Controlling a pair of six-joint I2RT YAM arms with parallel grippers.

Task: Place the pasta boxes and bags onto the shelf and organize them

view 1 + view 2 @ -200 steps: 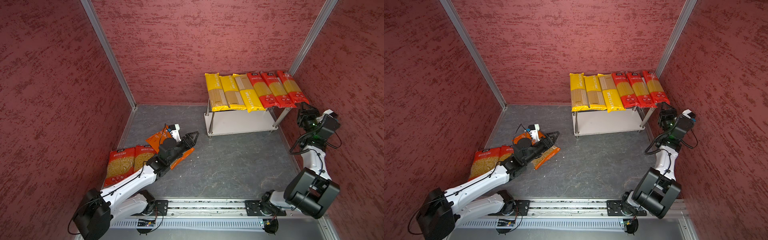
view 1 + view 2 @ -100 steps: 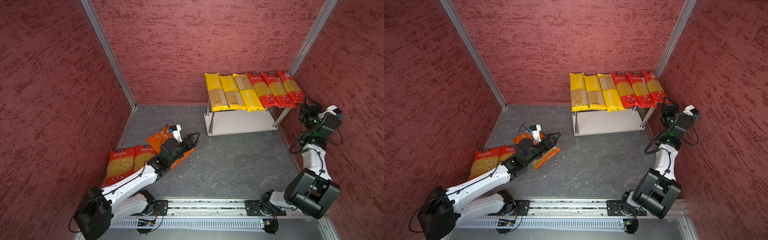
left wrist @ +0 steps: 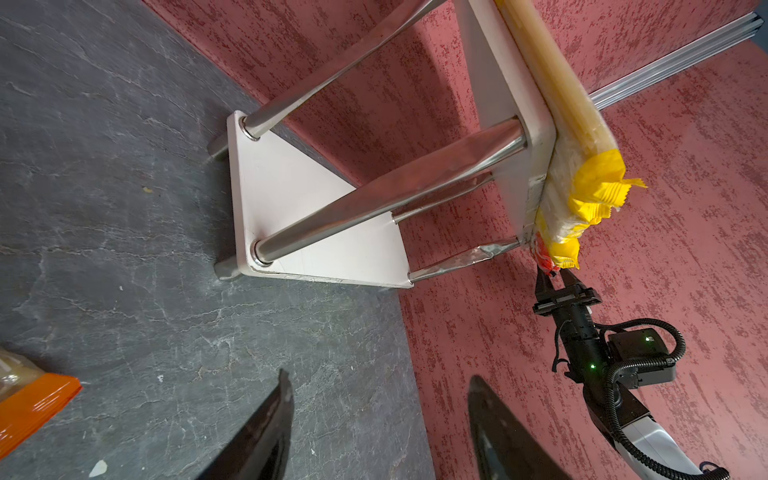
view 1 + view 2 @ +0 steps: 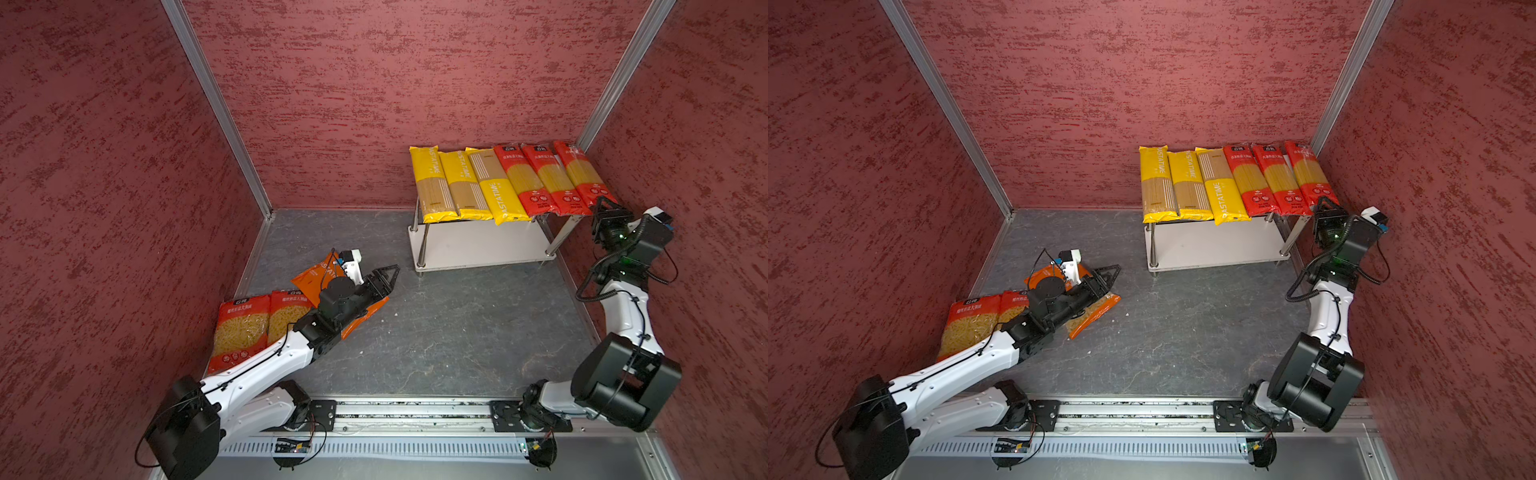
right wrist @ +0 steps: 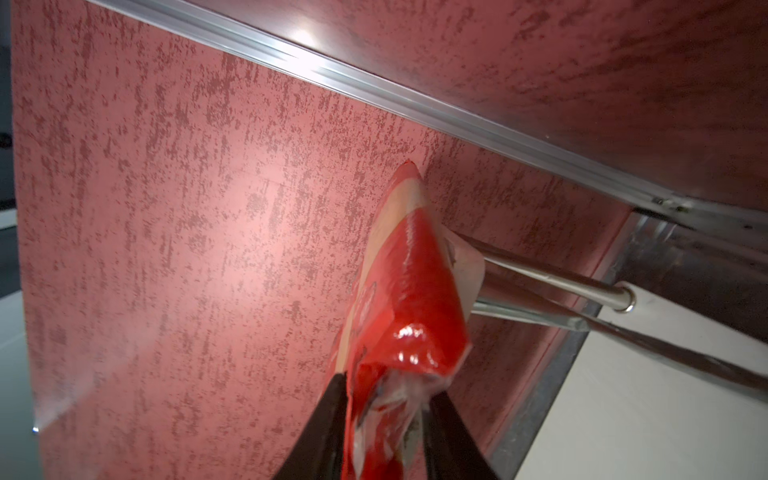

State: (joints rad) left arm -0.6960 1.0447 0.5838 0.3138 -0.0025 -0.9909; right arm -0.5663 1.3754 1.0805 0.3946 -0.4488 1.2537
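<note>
**A:** What is the right gripper (image 5: 384,386) holding?

**B:** Its jaws are pinched on the crimped end of the outer red spaghetti pack (image 5: 411,299). That end overhangs the top board of the shelf (image 4: 478,245). The pack runs straight away from the fingertips and lies flat on that board.

**A:** And past that pack?

**B:** Going away from the gripper, the middle red pack (image 4: 548,174) and the inner red pack (image 4: 517,178) lie just beside it, edge to edge. Next come the first yellow pack (image 4: 494,187), the second yellow pack (image 4: 461,183) and the far yellow pack (image 4: 432,183). All six lie on the top tier in one row. The first yellow pack sticks out over the front edge farther than the others.

**A:** And the left gripper (image 4: 386,276)?

**B:** It is spread wide with nothing between its fingers. It hovers well above the orange short-pasta pack (image 4: 361,318), which lies on the floor (image 4: 457,332) under its wrist. Back toward the arm's base, two wide red packs (image 4: 241,320) lie side by side on the floor, touching each other. The shelf is well ahead of the fingertips.
</note>
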